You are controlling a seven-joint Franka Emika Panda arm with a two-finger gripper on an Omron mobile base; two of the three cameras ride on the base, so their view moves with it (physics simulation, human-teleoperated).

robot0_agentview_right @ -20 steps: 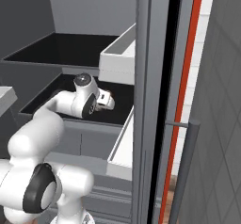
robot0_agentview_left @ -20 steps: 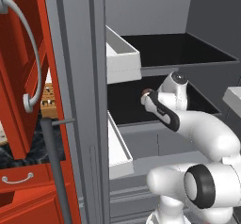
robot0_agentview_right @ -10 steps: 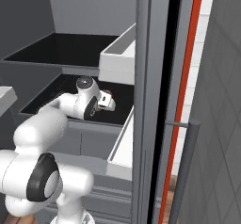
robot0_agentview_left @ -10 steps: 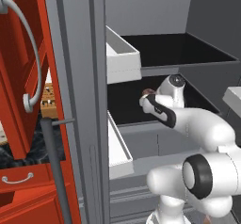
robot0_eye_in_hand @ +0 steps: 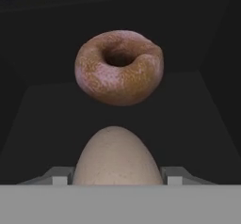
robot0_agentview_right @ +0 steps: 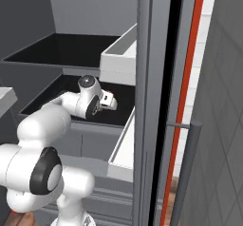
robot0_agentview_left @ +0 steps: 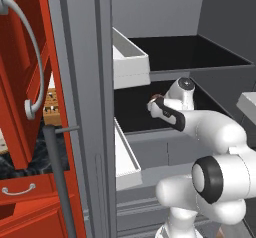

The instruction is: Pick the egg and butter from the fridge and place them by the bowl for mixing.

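Note:
In the hand view the egg (robot0_eye_in_hand: 116,157), a brownish-pink oval, sits right in front of the camera on the dark shelf. My gripper (robot0_eye_in_hand: 117,177) has one fingertip pressed against each of its sides, so it is shut on the egg. From the base views, the gripper (robot0_agentview_left: 154,103) (robot0_agentview_right: 110,101) reaches into the middle shelf of the grey fridge (robot0_agentview_left: 95,107). The butter and the bowl are out of view.
A brown doughnut (robot0_eye_in_hand: 119,67) lies on the shelf just behind the egg. White bins (robot0_agentview_left: 129,58) (robot0_agentview_left: 125,158) jut out at the shelf's left side. A grey bar handle (robot0_agentview_right: 187,173) and red cupboards (robot0_agentview_left: 25,57) flank the fridge.
The fingers have closed in on the egg. The arm has hardly moved inside the shelf.

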